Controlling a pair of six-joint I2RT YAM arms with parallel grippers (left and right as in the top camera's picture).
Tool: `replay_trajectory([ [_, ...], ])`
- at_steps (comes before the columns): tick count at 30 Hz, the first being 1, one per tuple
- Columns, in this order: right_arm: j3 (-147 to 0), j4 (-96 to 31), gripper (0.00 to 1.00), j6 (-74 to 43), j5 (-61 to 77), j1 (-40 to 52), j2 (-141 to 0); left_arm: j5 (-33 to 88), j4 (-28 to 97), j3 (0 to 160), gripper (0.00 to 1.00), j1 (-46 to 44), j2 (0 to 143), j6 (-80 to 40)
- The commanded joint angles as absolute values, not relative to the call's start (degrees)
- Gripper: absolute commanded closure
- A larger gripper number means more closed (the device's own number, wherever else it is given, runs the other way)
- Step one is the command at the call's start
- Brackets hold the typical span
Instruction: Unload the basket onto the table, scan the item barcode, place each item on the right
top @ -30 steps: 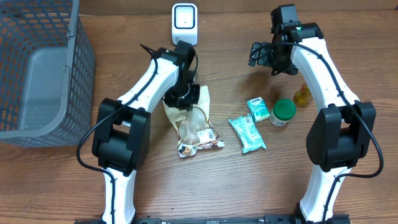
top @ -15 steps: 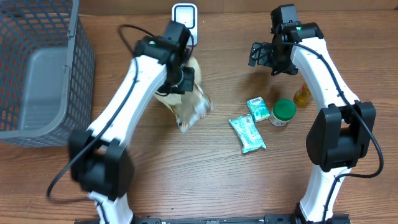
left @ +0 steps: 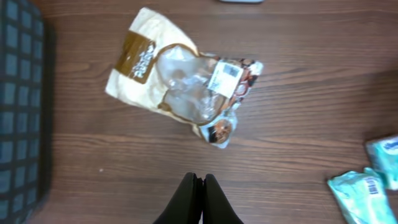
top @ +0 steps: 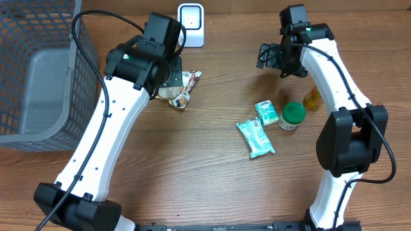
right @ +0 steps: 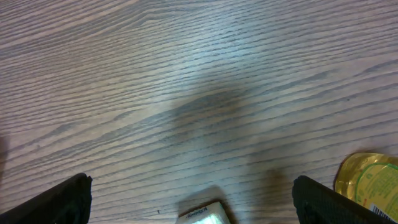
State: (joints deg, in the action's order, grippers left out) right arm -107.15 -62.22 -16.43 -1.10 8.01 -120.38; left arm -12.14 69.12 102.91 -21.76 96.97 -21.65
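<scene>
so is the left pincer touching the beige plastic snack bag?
Apart. Left wrist view shows bare wooden table between the shut left pincer and the beige plastic snack bag.

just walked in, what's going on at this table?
The left claw is shut on nothing above the table. The snack bag lies crumpled below it, a little short of the scanner, with a white label facing up. The right claw hangs open off to the side, holding nothing. The teal packets and green-lidded jar sit apart from both.
</scene>
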Motion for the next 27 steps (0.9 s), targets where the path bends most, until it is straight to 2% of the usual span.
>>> replay_trajectory([
  [1, -108.03, -62.02, 0.0, -16.01, -1.87, 8.16, -118.83, -15.73, 69.54, 103.96, 0.73, -21.54, 97.95, -22.94],
  [2, -108.03, -62.02, 0.0, -16.01, -1.87, 8.16, -118.83, -16.08, 69.23, 103.96, 0.7, -21.3, 98.54, -22.96],
  [3, -108.03, -62.02, 0.0, -16.01, -1.87, 8.16, -118.83, -15.99, 68.58, 103.96, 0.61, -20.82, 99.42, -22.96],
  [5, -108.03, -62.02, 0.0, -16.01, -1.87, 8.16, -118.83, -15.05, 67.31, 103.96, 0.6, -19.79, 100.99, -22.96],
  [7, -108.03, -62.02, 0.0, -16.01, -1.87, 8.16, -118.83, -13.69, 65.54, 103.96, 0.67, -18.39, 102.98, -22.98],
  [9, -108.03, -62.02, 0.0, -16.01, -1.87, 8.16, -118.83, -13.47, 62.96, 103.96, 0.87, -16.95, 105.3, -22.96],
  [10, -108.03, -62.02, 0.0, -16.01, -1.87, 8.16, -118.83, -13.47, 61.43, 103.96, 0.95, -16.23, 106.63, -22.96],
  [17, -108.03, -62.02, 0.0, -16.01, -1.87, 8.16, -118.83, -12.75, 53.25, 103.96, 0.96, -14.22, 117.27, -22.85],
  [27, -108.03, -62.02, 0.0, -16.01, -1.87, 8.16, -118.83, -2.13, 50.48, 103.96, 0.96, -14.26, 127.66, -21.82],
])
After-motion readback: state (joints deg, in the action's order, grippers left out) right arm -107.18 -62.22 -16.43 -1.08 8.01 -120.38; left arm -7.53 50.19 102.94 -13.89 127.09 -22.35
